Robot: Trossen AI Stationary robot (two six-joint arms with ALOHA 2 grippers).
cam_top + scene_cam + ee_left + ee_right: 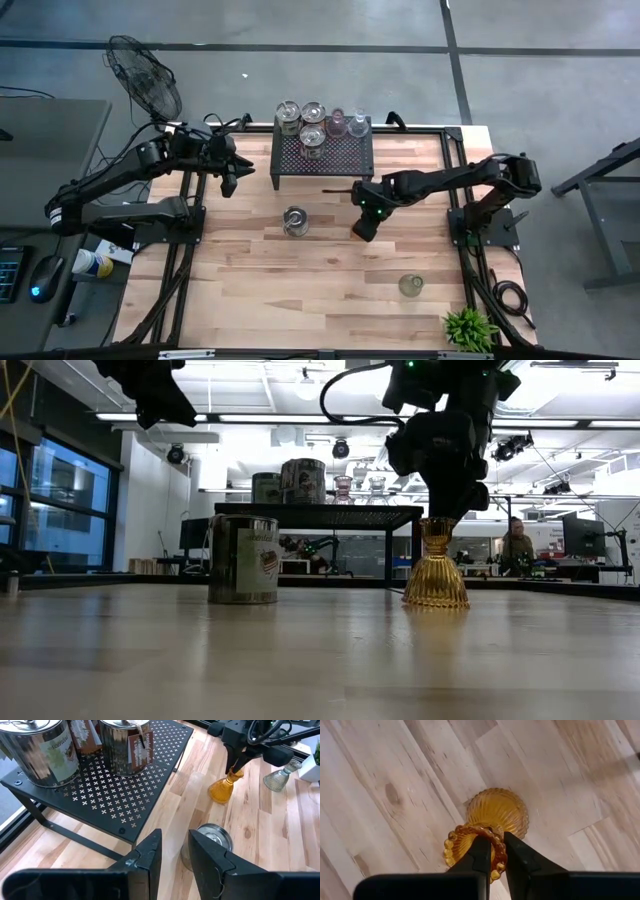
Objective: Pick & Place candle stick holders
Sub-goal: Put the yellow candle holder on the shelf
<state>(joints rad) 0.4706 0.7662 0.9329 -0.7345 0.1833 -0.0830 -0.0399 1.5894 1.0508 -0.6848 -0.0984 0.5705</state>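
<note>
Currently right claw (492, 862): pinching the rim of the amber holder (492, 822)
amber holder: standing on the bench (330, 290), near the black stand (322, 153)
left claw (175, 852): hovering part-open, empty, beside the stand

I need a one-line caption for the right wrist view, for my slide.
Right gripper pinching the rim of the amber holder, which stands upright on the table.

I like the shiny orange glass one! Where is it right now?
The amber ribbed glass candle holder stands on the wooden table, right of the silver tin, in front of the black perforated stand, its rim pinched by the right pincer.
</note>
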